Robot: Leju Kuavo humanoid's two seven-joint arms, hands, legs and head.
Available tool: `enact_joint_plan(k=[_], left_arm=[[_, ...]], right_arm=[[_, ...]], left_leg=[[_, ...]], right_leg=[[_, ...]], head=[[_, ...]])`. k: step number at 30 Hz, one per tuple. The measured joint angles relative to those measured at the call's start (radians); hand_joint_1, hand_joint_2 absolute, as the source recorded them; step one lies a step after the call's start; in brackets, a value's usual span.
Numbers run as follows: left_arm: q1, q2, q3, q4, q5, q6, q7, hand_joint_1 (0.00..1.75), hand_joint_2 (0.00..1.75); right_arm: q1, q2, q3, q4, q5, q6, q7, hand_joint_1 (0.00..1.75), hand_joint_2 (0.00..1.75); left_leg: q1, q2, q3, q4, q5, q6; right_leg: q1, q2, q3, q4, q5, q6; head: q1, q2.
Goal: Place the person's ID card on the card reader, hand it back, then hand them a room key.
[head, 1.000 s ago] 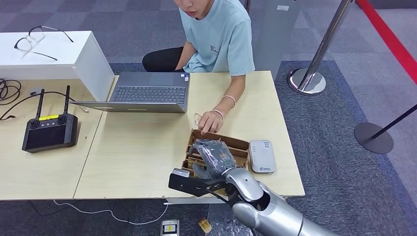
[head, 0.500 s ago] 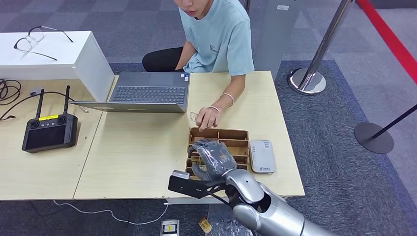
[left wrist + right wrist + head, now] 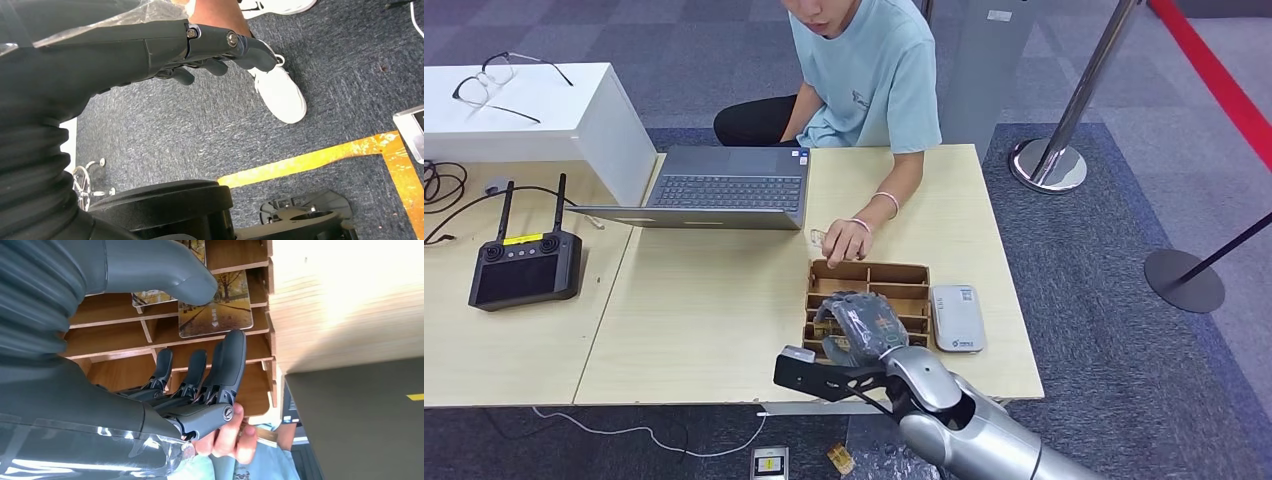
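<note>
My left robot hand (image 3: 220, 47) hangs below the tabletop, fingers loosely apart, holding nothing. Near the tabletop's right front corner, my right robot hand (image 3: 859, 325) hovers over the wooden tray (image 3: 904, 275), thumb above a room key (image 3: 216, 310), seemingly not yet pinched; it may slip against the divider.

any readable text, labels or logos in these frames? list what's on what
Nothing is legible.
Card reader: small blue print at one end, too small to read.
Controller: yellow label, text unreadable.
Laptop: small sticker by the keyboard, blurred.
Person's shirt: small chest logo, too small to read.
Cards in the tray: autumn tree picture with a tiny white mark, unreadable.
</note>
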Motion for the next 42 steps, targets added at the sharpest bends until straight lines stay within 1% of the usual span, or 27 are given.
enact_joint_plan(k=[4,8,17,36,42], left_arm=[[0.000,0.000,0.000,0.000,-0.001,0.000,0.002,0.00,1.75],[0.000,0.000,0.000,0.000,-0.001,-0.001,0.002,0.00,1.75],[0.000,0.000,0.000,0.000,-0.001,-0.005,0.002,0.00,1.75],[0.000,-0.001,0.000,0.000,0.001,-0.007,-0.001,0.00,1.75],[0.000,-0.001,0.000,0.000,-0.002,-0.007,-0.001,0.00,1.75]], right_arm=[[-0.002,0.000,-0.003,0.013,0.000,-0.001,0.000,0.85,1.75],[-0.007,0.000,-0.008,0.023,-0.001,-0.003,0.000,0.79,1.75],[-0.024,-0.001,-0.019,0.027,-0.003,-0.011,0.008,0.75,1.75],[-0.028,-0.014,-0.023,0.031,-0.013,0.001,0.014,0.86,1.75],[-0.024,-0.014,-0.020,0.036,-0.013,0.005,0.014,0.85,1.75]], left_leg=[[0.000,0.000,0.000,0.000,0.000,0.000],[0.000,0.000,0.000,0.000,0.000,0.000],[0.000,0.000,0.000,0.000,0.000,0.000],[0.000,0.000,0.000,0.000,0.000,0.000],[0.000,0.000,0.000,0.000,0.000,0.000]], right_leg=[[0.000,0.000,0.000,0.000,0.000,0.000],[0.000,0.000,0.000,0.000,0.000,0.000],[0.000,0.000,0.000,0.000,0.000,0.000],[0.000,0.000,0.000,0.000,0.000,0.000],[0.000,0.000,0.000,0.000,0.000,0.000]], head=[[0.000,0.000],[0.000,0.000],[0.000,0.000],[0.000,0.000],[0.000,0.000]])
